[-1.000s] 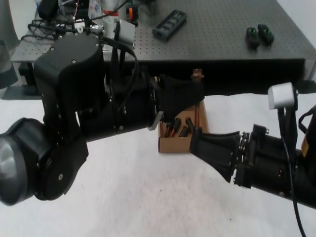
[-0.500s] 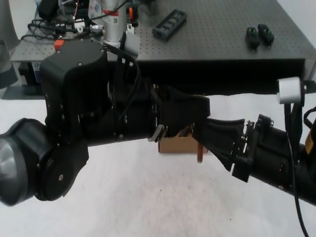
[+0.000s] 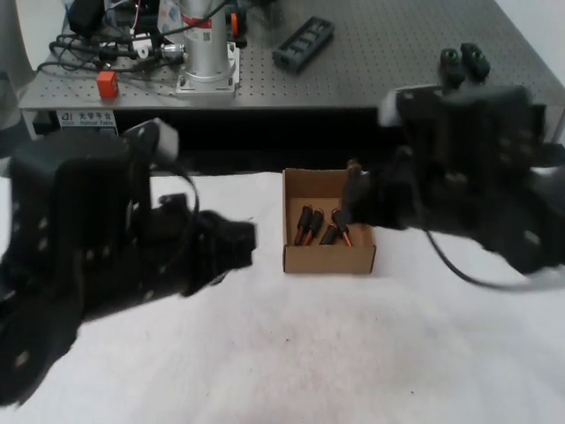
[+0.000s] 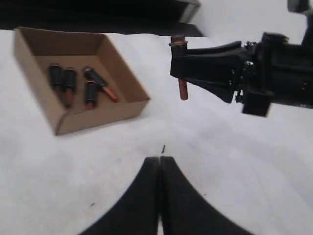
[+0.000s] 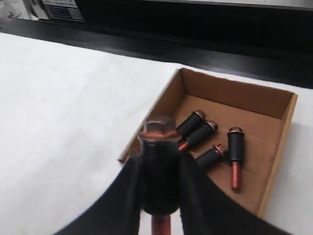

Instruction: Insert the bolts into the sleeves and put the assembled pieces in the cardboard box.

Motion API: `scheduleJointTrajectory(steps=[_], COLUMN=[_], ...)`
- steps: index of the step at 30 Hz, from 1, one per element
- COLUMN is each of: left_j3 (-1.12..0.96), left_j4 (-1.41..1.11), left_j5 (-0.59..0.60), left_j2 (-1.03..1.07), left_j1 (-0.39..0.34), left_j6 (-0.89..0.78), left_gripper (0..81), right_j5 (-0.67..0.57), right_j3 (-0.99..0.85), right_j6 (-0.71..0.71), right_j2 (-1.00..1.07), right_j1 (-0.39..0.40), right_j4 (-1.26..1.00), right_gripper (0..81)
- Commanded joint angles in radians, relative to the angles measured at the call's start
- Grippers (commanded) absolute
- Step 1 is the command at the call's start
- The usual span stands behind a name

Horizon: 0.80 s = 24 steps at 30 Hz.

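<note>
The right gripper (image 5: 159, 183) is clamping an assembled piece (image 5: 158, 161) upright. Its fingers are pressing on the black sleeve, while the copper bolt (image 4: 183, 89) is showing its hex head above them and its shank below. From the left wrist view, the piece is hanging over the white cloth (image 4: 230, 161), just beside the cardboard box (image 4: 105, 110) and not yet over its opening.

The left gripper (image 4: 160, 164) is sitting apart from the box with its fingers pressed together on nothing.

Judging from this, the insertion is looking finished for this piece and the delivery step is in hand. The next move is calling for the right arm to carry the piece over the open box, lower it past the rim, and part its fingers so the piece is dropping onto a bare patch of the floor.

The box is already holding four assembled pieces (image 5: 200, 133), lying loosely side by side, one with its bolt shank poking well out of its sleeve
</note>
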Motion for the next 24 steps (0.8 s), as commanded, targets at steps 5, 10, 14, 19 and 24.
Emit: scheduleJointTrajectory(steps=[5, 10, 14, 19, 24], left_j3=[0.095, 0.231, 0.315, 0.338, 0.338], left_j4=[0.226, 0.262, 0.279, 0.416, 0.495], left_j5=[-0.278, -0.35, -0.362, -0.457, -0.48], left_j2=[-0.191, -0.375, -0.479, -0.559, -0.628], left_j1=[0.003, 0.003, 0.003, 0.003, 0.003], left_j6=[0.059, 0.037, -0.01, 0.0, 0.006], left_gripper=[0.7, 0.7, 0.7, 0.7, 0.7], right_j5=[0.029, 0.074, 0.081, 0.061, -0.023], right_j3=[-0.205, -0.384, -0.416, -0.416, -0.371], right_j6=[-0.02, -0.02, -0.022, -0.006, 0.007], right_j2=[0.164, 0.323, 0.347, 0.338, 0.236], right_j1=[-0.005, -0.005, -0.005, -0.012, -0.03], right_j4=[0.124, 0.231, 0.246, 0.278, 0.34], right_gripper=[3.1, 3.1, 2.7, 33.2, 35.4])
